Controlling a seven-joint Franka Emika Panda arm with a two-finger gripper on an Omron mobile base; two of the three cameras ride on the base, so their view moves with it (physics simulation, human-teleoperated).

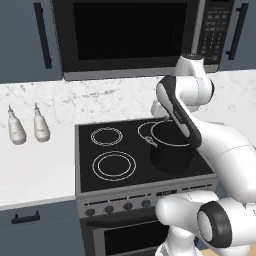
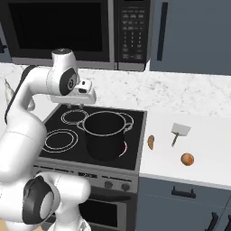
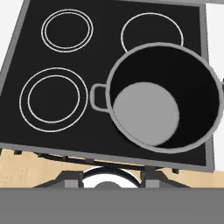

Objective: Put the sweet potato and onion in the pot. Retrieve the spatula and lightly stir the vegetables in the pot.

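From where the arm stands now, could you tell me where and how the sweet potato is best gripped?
Grip the sweet potato at its thick middle, coming straight down from above, fingers closing across its narrow width. It lies flat on the counter just right of the stove, long axis running roughly front to back, ends tapered, so the ends would likely slip. The spatula and onion lie apart from it, leaving room.

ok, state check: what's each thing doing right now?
pot: upright on the stove's front right burner, empty
sweet potato: on the counter right of the stove, outside the pot
onion: on the counter, outside the pot
spatula: flat on the counter, untouched
microwave: door shut
claw: above the stove, holding nothing
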